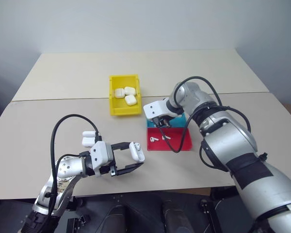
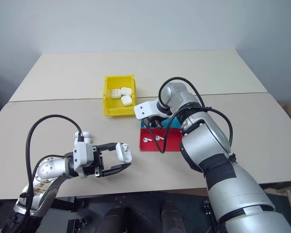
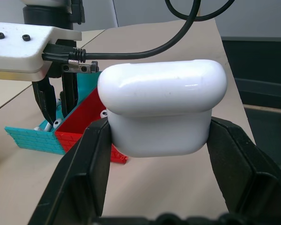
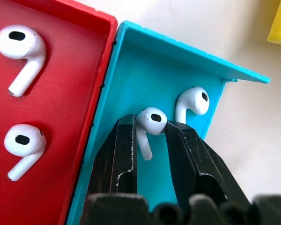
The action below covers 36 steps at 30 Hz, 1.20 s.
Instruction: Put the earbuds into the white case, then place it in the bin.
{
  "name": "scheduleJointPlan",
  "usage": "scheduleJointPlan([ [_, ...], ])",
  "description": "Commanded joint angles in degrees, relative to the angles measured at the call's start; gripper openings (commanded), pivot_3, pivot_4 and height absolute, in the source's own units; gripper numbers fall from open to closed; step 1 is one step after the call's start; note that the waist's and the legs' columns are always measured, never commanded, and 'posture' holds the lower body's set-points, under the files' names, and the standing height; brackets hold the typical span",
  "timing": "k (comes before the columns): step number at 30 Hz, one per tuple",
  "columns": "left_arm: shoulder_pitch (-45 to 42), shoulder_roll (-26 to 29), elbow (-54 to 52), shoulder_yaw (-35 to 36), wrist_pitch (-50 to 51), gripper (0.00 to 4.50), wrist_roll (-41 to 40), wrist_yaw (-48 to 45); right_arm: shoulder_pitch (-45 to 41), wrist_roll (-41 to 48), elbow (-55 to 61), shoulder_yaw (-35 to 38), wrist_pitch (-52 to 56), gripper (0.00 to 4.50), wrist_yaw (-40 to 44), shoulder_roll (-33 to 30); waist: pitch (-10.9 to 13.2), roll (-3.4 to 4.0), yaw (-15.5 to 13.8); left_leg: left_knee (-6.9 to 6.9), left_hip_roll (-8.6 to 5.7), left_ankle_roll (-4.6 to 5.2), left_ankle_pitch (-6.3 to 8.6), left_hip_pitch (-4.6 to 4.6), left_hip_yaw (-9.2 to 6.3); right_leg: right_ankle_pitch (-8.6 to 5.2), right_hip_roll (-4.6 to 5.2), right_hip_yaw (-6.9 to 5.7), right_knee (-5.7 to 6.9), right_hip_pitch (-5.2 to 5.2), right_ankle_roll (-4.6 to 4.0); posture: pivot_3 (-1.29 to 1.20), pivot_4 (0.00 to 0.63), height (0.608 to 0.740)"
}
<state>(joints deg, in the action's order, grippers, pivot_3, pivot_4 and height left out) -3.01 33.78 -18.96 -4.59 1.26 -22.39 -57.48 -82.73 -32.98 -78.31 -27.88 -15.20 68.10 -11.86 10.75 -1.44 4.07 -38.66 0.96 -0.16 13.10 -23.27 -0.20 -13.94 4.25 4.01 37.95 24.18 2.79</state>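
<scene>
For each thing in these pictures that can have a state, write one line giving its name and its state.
Left tool: shut on the white case, lid open, held above the table.
Right tool: closing on an earbud in the blue tray.
Red tray: holds two earbuds.
Yellow bin: holds three cases.

It looks like a robot test room or laboratory: two plain beige rectangular tables (image 1: 136, 63) stand pushed together edge to edge before a bare pale grey wall (image 1: 136, 24), and the far table carries nothing decorative or homely.
</scene>
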Motion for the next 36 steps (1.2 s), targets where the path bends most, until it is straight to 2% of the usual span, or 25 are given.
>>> scheduleJointPlan([
  [1,-0.05,-0.28,-1.9,0.52,-1.58,2.76,-0.2,0.1,0.28,-0.41,0.22,-0.33,-0.6,1.09,0.03,-0.42,0.0,0.0,-0.01,0.0,0.0,0.0,0.0,0.0,0.0,0.0,0.0,0.0,0.0,0.0,0.0,0.0,0.15,0.74],
  [4,-0.04,-0.33,-1.87,0.54,-1.61,2.76,-0.16,0.08,0.31,-0.48,0.25,-0.42,-0.64,0.67,-0.31,-0.49,0.0,0.0,-0.01,0.0,0.0,0.0,0.0,0.0,0.0,0.0,0.0,0.0,0.0,0.0,0.0,0.0,0.15,0.74],
  [14,-1.17,-0.68,-1.13,0.57,-1.54,2.76,-0.66,-0.34,-0.19,0.81,0.57,0.74,-0.24,0.66,-1.04,-1.95,0.0,0.0,-0.04,0.0,0.0,0.0,0.0,-0.01,0.0,0.0,0.0,0.0,0.0,0.01,0.0,0.0,0.15,0.74],
  [22,-7.44,-3.74,-1.31,1.31,3.02,2.76,-6.45,0.45,-2.83,12.03,4.73,11.81,0.03,0.66,4.7,-9.56,0.01,-0.02,-0.19,0.0,-0.02,0.0,0.0,-0.12,-0.01,0.01,0.04,-0.04,-0.12,0.01,0.03,0.0,0.15,0.74],
  [24,-9.03,-4.58,-2.01,1.31,5.18,2.76,-8.92,0.94,-2.26,17.18,7.97,16.65,2.74,0.66,6.08,-12.51,0.02,-0.03,-0.06,0.0,-0.01,0.0,0.0,-0.12,-0.02,0.01,0.03,-0.03,-0.12,0.01,0.03,0.0,0.15,0.74],
  [28,-11.45,-5.31,-2.78,0.47,7.61,2.76,-11.6,-0.27,4.88,28.87,25.85,25.62,13.18,0.66,10.45,-18.11,0.03,-0.04,-0.28,0.01,-0.01,0.0,0.0,-0.17,-0.04,0.01,0.02,-0.04,-0.17,0.0,0.04,0.0,0.15,0.74],
  [30,-13.24,-5.38,-2.66,0.37,8.89,2.76,-12.39,-0.6,11.35,35.08,41.71,29.69,23.24,0.66,10.21,-20.36,0.02,-0.05,-0.55,0.01,-0.01,0.0,0.0,-0.16,-0.07,0.02,0.03,-0.08,-0.26,-0.08,0.07,0.0,0.15,0.74],
  [34,-18.14,-5.65,-2.13,0.9,12.41,2.76,-15.31,-0.86,23.11,51.96,71.4,41.21,47.68,0.66,3.8,-22.78,0.04,-0.02,-1.31,-0.08,-0.03,0.01,0.0,-0.35,-0.15,0.05,0.04,-0.08,-0.24,0.03,0.12,0.0,0.15,0.74],
  [36,-21.82,-5.95,-2.33,1.41,15.09,2.76,-17.82,-0.57,28.23,64.04,83.69,48.92,59.58,0.66,-1.82,-21.78,0.04,-0.02,-1.73,-0.13,-0.03,0.01,-0.01,-0.44,-0.23,0.05,0.02,-0.09,-0.21,0.09,0.13,0.0,0.15,0.74],
])
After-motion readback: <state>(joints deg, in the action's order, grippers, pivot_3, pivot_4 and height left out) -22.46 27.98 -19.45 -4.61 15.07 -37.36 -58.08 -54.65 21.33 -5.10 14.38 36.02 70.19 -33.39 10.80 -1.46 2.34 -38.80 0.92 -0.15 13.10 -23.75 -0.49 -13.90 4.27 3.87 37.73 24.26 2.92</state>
